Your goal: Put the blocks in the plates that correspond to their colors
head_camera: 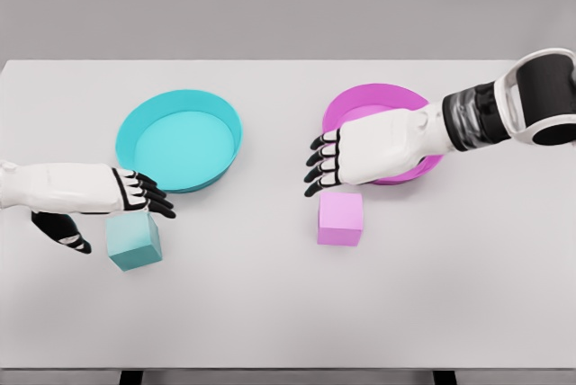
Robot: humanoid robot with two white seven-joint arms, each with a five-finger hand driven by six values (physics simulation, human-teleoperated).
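While the left hand [85, 194] reaches in above the cyan block [134, 240], its fingers are spread and hold nothing, thumb hanging down just left of the block. The cyan plate [179, 139] lies just beyond on the white surface [270, 313]. The right hand [360, 153] hovers over the near rim of the magenta plate [382, 102] (partly hiding it), fingers loosely extended and empty. The pink block [340, 218] sits just in front of that plate, below the fingertips.
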